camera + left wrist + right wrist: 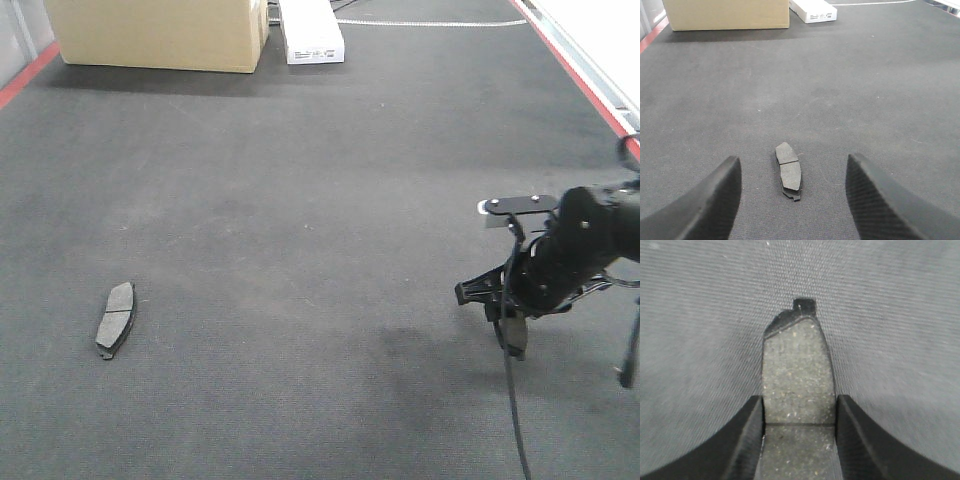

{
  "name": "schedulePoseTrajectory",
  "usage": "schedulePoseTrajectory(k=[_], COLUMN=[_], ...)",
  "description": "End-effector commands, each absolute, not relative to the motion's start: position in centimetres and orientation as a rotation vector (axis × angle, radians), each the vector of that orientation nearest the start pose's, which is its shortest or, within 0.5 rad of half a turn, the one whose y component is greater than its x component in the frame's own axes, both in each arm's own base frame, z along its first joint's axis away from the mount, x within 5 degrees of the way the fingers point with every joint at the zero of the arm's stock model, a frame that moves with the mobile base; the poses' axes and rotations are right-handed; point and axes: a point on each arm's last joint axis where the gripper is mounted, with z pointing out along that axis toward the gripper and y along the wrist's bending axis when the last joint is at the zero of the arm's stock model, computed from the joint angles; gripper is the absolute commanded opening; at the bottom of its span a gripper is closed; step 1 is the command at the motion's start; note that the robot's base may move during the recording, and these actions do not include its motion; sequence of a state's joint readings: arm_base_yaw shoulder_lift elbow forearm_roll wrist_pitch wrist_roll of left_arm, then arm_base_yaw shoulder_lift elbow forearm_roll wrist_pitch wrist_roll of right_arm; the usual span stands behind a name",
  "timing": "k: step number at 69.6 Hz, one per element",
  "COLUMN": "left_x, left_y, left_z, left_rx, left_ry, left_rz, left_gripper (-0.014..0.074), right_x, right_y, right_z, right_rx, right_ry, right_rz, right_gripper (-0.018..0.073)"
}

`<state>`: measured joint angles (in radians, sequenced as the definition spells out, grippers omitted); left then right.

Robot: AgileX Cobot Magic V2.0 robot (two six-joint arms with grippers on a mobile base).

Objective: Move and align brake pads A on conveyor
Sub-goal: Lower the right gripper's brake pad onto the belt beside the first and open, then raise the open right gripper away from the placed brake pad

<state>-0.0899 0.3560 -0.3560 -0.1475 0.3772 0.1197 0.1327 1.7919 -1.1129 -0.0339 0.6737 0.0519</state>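
One dark grey brake pad (117, 318) lies flat on the conveyor (300, 200) at the left. In the left wrist view this brake pad (789, 171) rests lengthwise between and slightly ahead of the wide-apart fingers of my left gripper (792, 162), which is open and touches nothing. The left gripper is out of the front view. My right gripper (510, 335) hangs low over the belt at the right. In its wrist view the right gripper (799, 400) is shut on a second brake pad (797, 370), clamped across its groove, with the pad's far end pointing away over the belt.
A large cardboard box (160, 35) and a white box (312, 30) stand at the far end of the belt. Red edge strips run along the left (25, 75) and right (575, 70). A black cable (515, 410) trails from the right arm.
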Motion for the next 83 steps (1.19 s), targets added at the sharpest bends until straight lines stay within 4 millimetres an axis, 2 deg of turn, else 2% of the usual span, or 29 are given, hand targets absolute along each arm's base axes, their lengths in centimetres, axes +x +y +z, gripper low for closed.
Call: schedulePoseTrajectory(k=[1,12,22,35,42,50,63,75,83], left_x=[8.5,8.5,8.5,8.5,8.5,8.5,8.5,8.5,8.5], left_y=[-1.2,-1.2,-1.2,-1.2,-1.2,-1.2,-1.2,-1.2,-1.2], left_z=[29.0,29.0,29.0,29.0,29.0,29.0,29.0,29.0,29.0], left_rx=[0.086,0.086,0.086,0.086,0.086,0.086,0.086,0.086,0.086], left_ry=[1.76,1.76,1.76,1.76,1.76,1.76,1.76,1.76,1.76], left_rz=[-0.134,-0.134,-0.134,-0.134,-0.134,-0.134,-0.134,-0.134,-0.134], left_gripper=[0.0425,0.0425,0.0425,0.0425,0.0425,0.0425,0.0425,0.0425,0.0425], right_x=[35.8,36.8,37.3,37.2,37.1,36.6,34.6,31.6,28.7], right_y=[4.5,4.6,4.6,4.6,4.6,4.6,4.3,3.9,3.6], right_z=[20.0,19.0,18.3,18.4,19.3,21.5,26.9,32.1,34.0], right_rx=[-0.168,-0.209,-0.221,-0.216,-0.182,-0.159,-0.143,-0.134,-0.128], right_ry=[2.754,2.831,2.897,2.906,2.872,2.81,2.675,2.531,2.411], right_rz=[-0.004,-0.022,-0.031,-0.032,-0.021,-0.013,0.005,0.02,0.031], right_gripper=[0.0026,0.0062,0.0174,0.0369,0.0405,0.0393,0.0367,0.0366,0.0366])
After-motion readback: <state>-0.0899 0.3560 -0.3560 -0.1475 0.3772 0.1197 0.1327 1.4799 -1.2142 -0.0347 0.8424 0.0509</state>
